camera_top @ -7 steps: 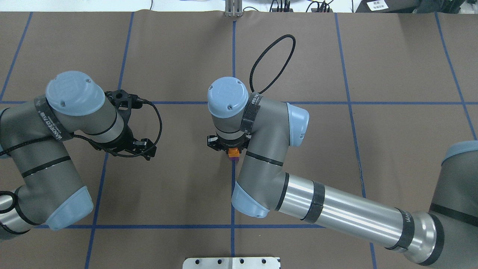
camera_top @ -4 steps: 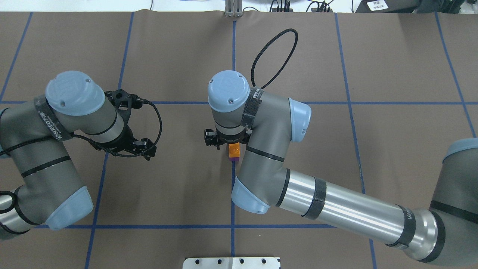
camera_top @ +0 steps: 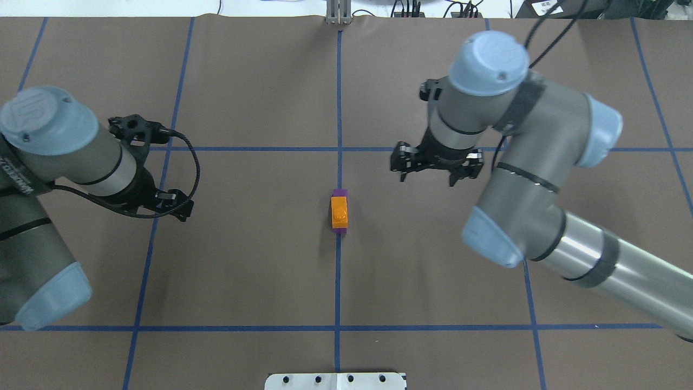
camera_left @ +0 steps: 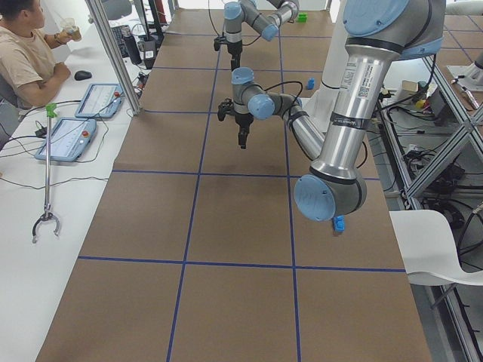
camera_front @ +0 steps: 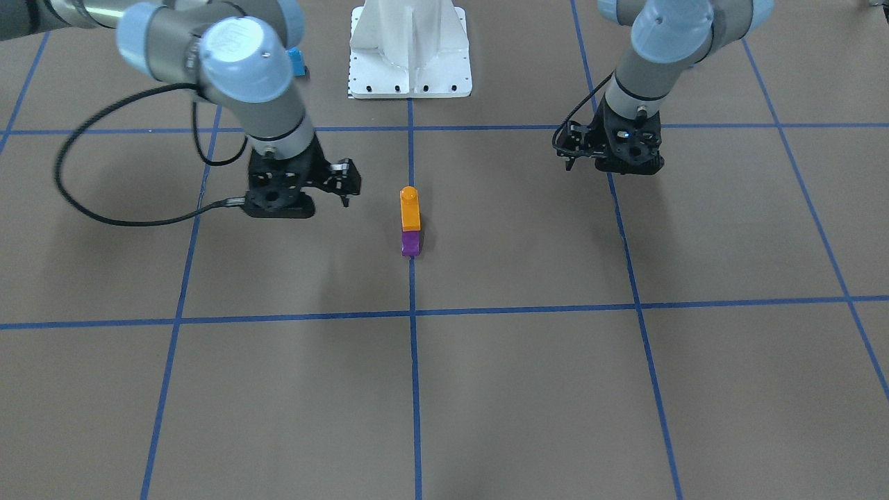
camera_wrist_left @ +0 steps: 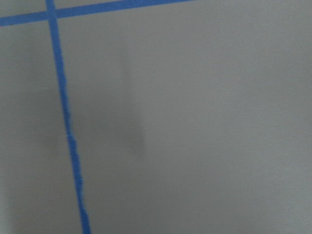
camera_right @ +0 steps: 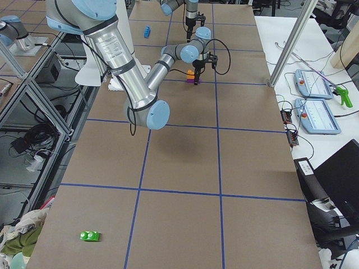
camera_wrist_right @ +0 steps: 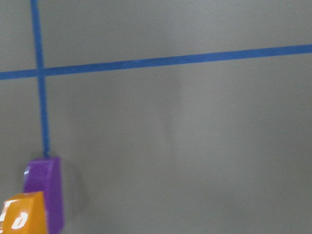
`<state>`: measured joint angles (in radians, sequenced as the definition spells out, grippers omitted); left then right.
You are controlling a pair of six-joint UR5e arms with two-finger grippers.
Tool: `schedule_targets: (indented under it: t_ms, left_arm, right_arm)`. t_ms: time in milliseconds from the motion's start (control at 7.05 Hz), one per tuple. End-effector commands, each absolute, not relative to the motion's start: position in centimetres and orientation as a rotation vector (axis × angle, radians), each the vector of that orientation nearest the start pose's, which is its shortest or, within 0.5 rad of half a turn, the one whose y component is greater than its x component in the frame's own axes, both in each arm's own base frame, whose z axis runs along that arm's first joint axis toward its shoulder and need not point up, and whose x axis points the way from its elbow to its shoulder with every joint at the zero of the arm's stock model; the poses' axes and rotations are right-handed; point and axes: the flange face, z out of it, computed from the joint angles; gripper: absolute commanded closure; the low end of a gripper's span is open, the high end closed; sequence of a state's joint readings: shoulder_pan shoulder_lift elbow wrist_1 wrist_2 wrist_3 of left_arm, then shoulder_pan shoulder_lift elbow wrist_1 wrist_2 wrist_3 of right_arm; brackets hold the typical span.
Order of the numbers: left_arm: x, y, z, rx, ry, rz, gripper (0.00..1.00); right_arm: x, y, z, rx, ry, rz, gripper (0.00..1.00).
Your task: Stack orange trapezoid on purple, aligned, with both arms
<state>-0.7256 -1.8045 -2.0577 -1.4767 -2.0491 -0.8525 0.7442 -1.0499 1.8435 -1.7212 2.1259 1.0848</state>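
Observation:
The orange trapezoid [camera_top: 339,211] sits stacked on the purple brick [camera_top: 339,193] on the blue centre line, its stud up; both show in the front view, orange [camera_front: 410,208] over purple [camera_front: 410,244]. Their edges look lined up. My right gripper [camera_top: 427,174] hovers to the stack's right and farther back, open and empty. My left gripper [camera_top: 174,205] hovers well to the left, open and empty. The right wrist view shows the purple brick [camera_wrist_right: 45,195] and an orange corner [camera_wrist_right: 22,214] at its lower left.
The white robot base plate [camera_front: 410,76] lies at the table's robot side. A small blue brick [camera_front: 298,61] lies beside it. A green brick [camera_right: 90,236] lies far off at the right end. An operator [camera_left: 26,53] sits across the table, towards the right end.
My right gripper has let go of the orange trapezoid and pulled back to the right and away. The stack stands uncovered. My left arm has drawn back to the left.

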Motion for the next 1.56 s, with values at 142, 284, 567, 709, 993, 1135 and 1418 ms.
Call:
schedule_targets:
  t_ms: [142,284,567,709,993,1135,1418]
  left_arm:
    - [18.5,-44.2,37.4,0.094,0.828,0.164,0.0]
    - [14.8,-44.9,42.2,0.067,0.788,0.149,0.0]
    - [9.0,-46.2,46.9,0.089,0.757,0.099,0.0]
    - [6.3,-46.6,48.9,0.104,0.739,0.126,0.0]
    - [2.9,-45.3,50.7,0.07,0.8,0.061,0.0]
    - [1.6,-44.5,51.5,0.065,0.796,0.03,0.0]
    - [1.2,-44.0,52.9,0.04,0.781,0.011,0.0]
  right_arm:
    - [-19.0,-50.2,41.6,-0.041,-0.782,-0.045,0.0]
    - [-12.3,-50.7,46.4,-0.018,-0.762,-0.069,0.0]
    - [-2.8,-51.2,53.5,-0.01,-0.754,-0.062,0.0]
    - [0.3,-50.9,56.7,-0.011,-0.746,-0.08,0.0]
    - [2.1,-49.3,59.4,-0.033,-0.742,-0.062,0.0]
    - [2.8,-48.5,60.0,-0.033,-0.743,-0.062,0.0]
    - [3.9,-47.8,60.5,-0.03,-0.745,-0.043,0.0]
